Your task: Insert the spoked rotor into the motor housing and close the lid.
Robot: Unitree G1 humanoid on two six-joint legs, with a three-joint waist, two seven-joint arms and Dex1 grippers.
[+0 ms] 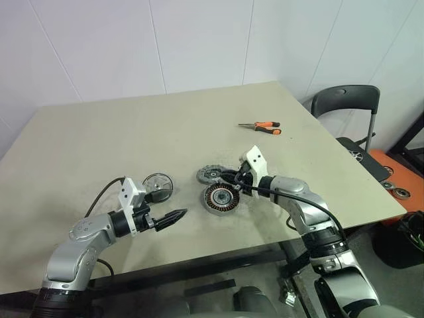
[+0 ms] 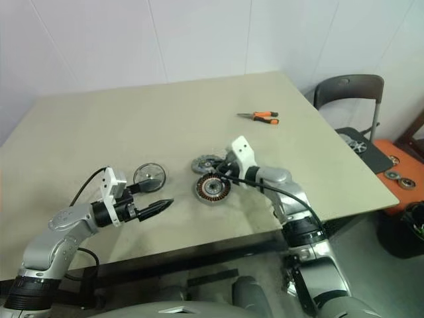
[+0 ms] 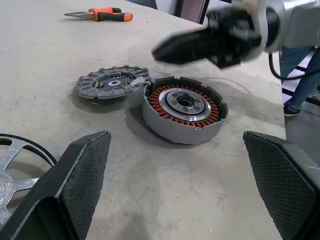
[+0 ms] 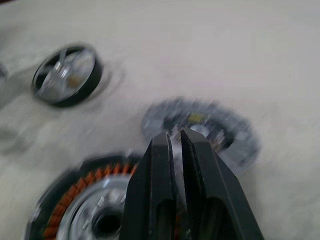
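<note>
Large beige rectangular desk (image 1: 132, 146), matt top, carrying all parts of the job; no brand, label or legible writing can be made out on it or on anything it carries. Motor housing (image 1: 220, 198), a round dark ring with copper-coloured windings about a silvery centre, lies open face up towards the near edge, right of the middle; its cavity is empty, so insertion is not yet done. Spoked rotor (image 1: 158, 185), a shiny silver wheel with smooth rim and thin spokes, lies flat near the same edge, well apart from the housing on its left. Lid (image 1: 211, 175), a dull grey metal disc with toothed edge and spoke-shaped openings, lies flat just behind the housing, its rim touching or nearly touching it; closing is likewise still to do. Left gripper (image 1: 173, 216), black fingers spread wide and empty, hangs beside the rotor. Right gripper (image 1: 228, 180), fingers pressed together on nothing, hovers over the meeting of lid and housing. Orange-handled pliers (image 1: 262, 126), small, lie towards the far right corner, unused. Judged progress: nothing placed; both steps remain.
</note>
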